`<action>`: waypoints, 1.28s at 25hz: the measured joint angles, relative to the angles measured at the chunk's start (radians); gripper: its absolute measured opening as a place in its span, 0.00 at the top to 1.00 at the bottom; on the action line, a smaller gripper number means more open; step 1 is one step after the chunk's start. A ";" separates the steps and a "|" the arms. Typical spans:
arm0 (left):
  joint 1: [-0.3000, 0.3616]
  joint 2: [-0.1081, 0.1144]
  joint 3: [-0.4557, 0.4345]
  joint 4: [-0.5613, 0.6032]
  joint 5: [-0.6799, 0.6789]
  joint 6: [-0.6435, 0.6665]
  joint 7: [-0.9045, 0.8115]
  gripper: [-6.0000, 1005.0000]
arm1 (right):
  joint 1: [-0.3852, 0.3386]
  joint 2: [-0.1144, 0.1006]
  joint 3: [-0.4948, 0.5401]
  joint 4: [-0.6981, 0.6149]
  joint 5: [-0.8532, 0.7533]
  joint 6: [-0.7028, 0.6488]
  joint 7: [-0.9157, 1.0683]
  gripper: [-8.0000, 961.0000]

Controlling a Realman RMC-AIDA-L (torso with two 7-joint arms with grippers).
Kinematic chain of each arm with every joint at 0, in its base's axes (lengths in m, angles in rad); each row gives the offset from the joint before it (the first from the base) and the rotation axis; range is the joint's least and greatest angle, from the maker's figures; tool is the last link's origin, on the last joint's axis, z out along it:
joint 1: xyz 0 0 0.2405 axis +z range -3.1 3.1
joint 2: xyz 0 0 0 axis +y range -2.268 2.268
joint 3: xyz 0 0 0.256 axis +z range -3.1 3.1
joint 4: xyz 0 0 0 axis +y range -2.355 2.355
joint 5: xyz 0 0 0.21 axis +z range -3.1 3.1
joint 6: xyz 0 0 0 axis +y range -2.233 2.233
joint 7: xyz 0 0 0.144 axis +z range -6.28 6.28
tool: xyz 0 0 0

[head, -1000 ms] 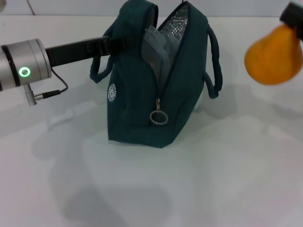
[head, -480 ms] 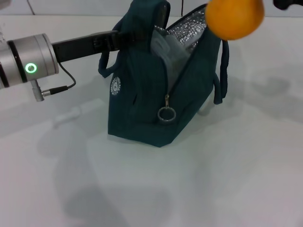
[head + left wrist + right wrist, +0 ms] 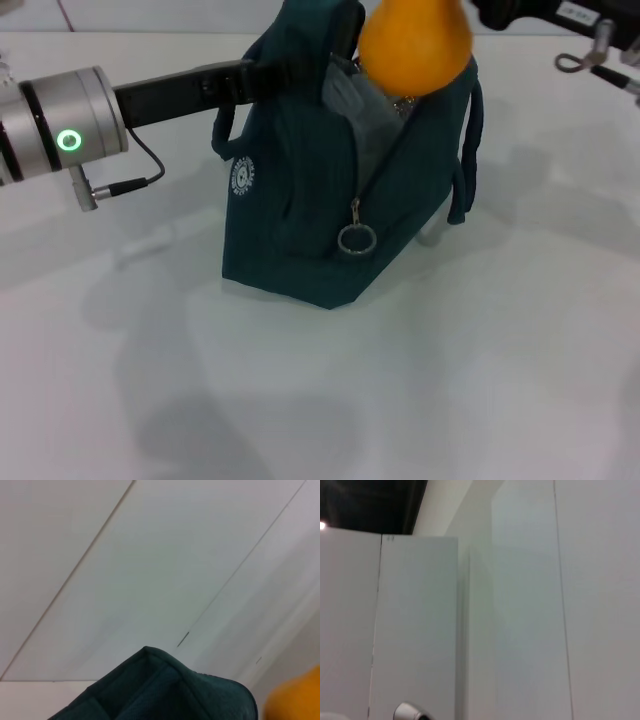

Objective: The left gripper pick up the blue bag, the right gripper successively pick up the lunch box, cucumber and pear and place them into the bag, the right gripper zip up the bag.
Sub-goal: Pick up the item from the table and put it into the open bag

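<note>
Head view, left to right. Your left arm enters from the left edge, its silver cuff (image 3: 60,138) lit by a green ring light, and reaches across to the blue bag (image 3: 310,210). The left pincer (image 3: 275,72) is clenched on the bag's upper edge by the near handle, holding the bag upright on the white surface (image 3: 420,380). The bag's mouth gapes open along the zipper; its metal ring pull (image 3: 356,238) hangs low on the front seam, and the round white logo (image 3: 241,174) faces your left arm. Pale contents show inside the opening, too unclear to name. The pear (image 3: 414,42) sits directly above the open mouth, just over the bag's right-hand rim. Your right arm comes in from the upper right corner; the right pincer (image 3: 478,12) meets the pear at the frame's top edge, and you cannot tell how its fingers stand.

Left wrist view: a corner of the bag's fabric and an edge of the pear (image 3: 295,700) against pale wall panels.
</note>
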 joint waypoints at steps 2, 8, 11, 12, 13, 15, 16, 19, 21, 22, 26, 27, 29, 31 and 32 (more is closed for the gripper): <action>-0.001 0.000 0.005 0.000 0.000 -0.004 0.000 0.96 | 0.014 0.001 -0.015 0.016 0.003 0.017 -0.007 0.92; 0.001 -0.001 0.007 0.000 -0.001 -0.007 0.001 0.96 | 0.024 0.001 -0.109 0.024 0.034 0.078 -0.026 0.91; 0.005 -0.001 0.006 0.000 -0.001 -0.009 0.001 0.96 | 0.024 0.001 -0.152 0.025 0.050 0.093 -0.030 0.91; 0.005 -0.002 0.006 0.000 -0.001 -0.011 0.001 0.96 | 0.024 0.001 -0.174 0.025 0.059 0.101 -0.032 0.91; 0.006 -0.002 0.005 0.000 -0.001 -0.013 0.002 0.96 | 0.022 0.001 -0.210 0.025 0.069 0.115 -0.034 0.91; 0.007 -0.002 0.005 0.000 -0.001 -0.018 0.002 0.96 | 0.020 0.001 -0.226 0.025 0.073 0.121 -0.034 0.91; 0.007 -0.002 0.005 0.000 -0.001 -0.020 0.002 0.96 | 0.017 0.001 -0.236 0.025 0.076 0.121 -0.035 0.91; 0.008 -0.002 0.003 0.000 -0.001 -0.021 0.002 0.96 | 0.012 0.001 -0.236 0.025 0.077 0.122 -0.035 0.91; 0.008 -0.002 0.002 0.000 -0.001 -0.021 0.002 0.96 | 0.000 0.001 -0.237 0.022 0.077 0.122 -0.035 0.90; 0.008 -0.002 0.002 0.000 -0.001 -0.021 0.002 0.96 | -0.004 0.001 -0.237 0.022 0.077 0.122 -0.035 0.90; 0.008 -0.001 0.000 0.000 -0.001 -0.024 0.002 0.96 | -0.008 0.000 -0.237 0.023 0.077 0.123 -0.035 0.90; 0.008 -0.001 0.000 0.000 -0.001 -0.027 0.002 0.96 | -0.010 -0.001 -0.237 0.023 0.077 0.123 -0.035 0.90; 0.007 -0.001 0.000 0.000 -0.001 -0.031 0.002 0.96 | -0.015 -0.001 -0.238 0.024 0.077 0.126 -0.036 0.90; 0.006 0.000 0.000 0.000 -0.001 -0.032 0.002 0.96 | -0.021 -0.001 -0.238 0.022 0.077 0.133 -0.036 0.89; 0.006 0.000 0.000 0.000 -0.001 -0.033 0.002 0.96 | -0.022 -0.001 -0.238 0.022 0.077 0.136 -0.036 0.89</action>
